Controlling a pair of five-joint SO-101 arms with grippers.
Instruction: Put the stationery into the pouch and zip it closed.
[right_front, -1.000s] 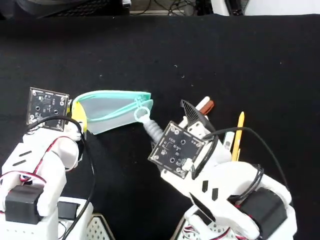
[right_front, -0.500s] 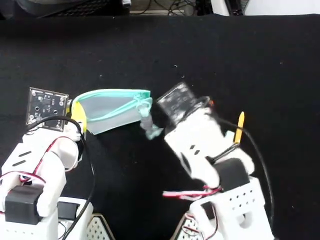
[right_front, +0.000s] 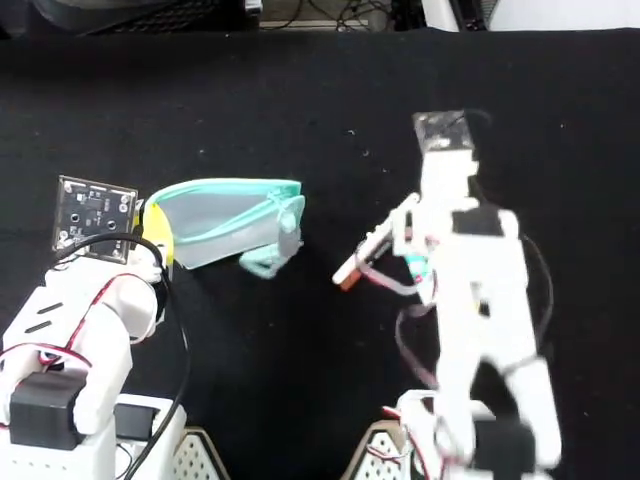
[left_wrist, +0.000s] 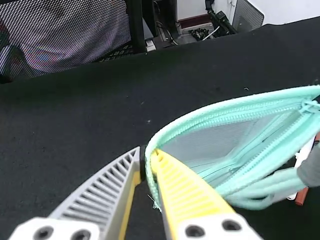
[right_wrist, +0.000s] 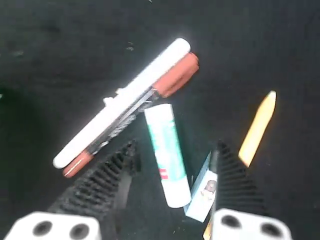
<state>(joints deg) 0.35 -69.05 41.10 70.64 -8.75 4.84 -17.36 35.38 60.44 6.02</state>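
Observation:
The teal mesh pouch (right_front: 225, 225) lies on the black table with its mouth open; its inside (left_wrist: 225, 145) shows in the left wrist view. My left gripper (left_wrist: 148, 161) is shut on the pouch's rim at its left end (right_front: 155, 240). The right arm (right_front: 470, 260) stretches over the stationery to the right of the pouch. My right gripper (right_wrist: 176, 147) hangs open above a white and green glue stick (right_wrist: 167, 155). A white pen (right_wrist: 125, 102) and a brown marker (right_wrist: 172, 80) lie side by side beyond it, with their tips (right_front: 352, 268) poking out from under the arm.
A yellow pencil (right_wrist: 257, 127) and a small white eraser (right_wrist: 200, 195) lie beside the glue stick. The pouch's teal cord (right_front: 262, 265) trails at its right end. Cables and chairs sit past the table's far edge (right_front: 320, 30).
The right arm has swung away from the pouch's right end to the right and stretched out over the stationery. The pouch's cord now lies loose. The left arm has kept still.

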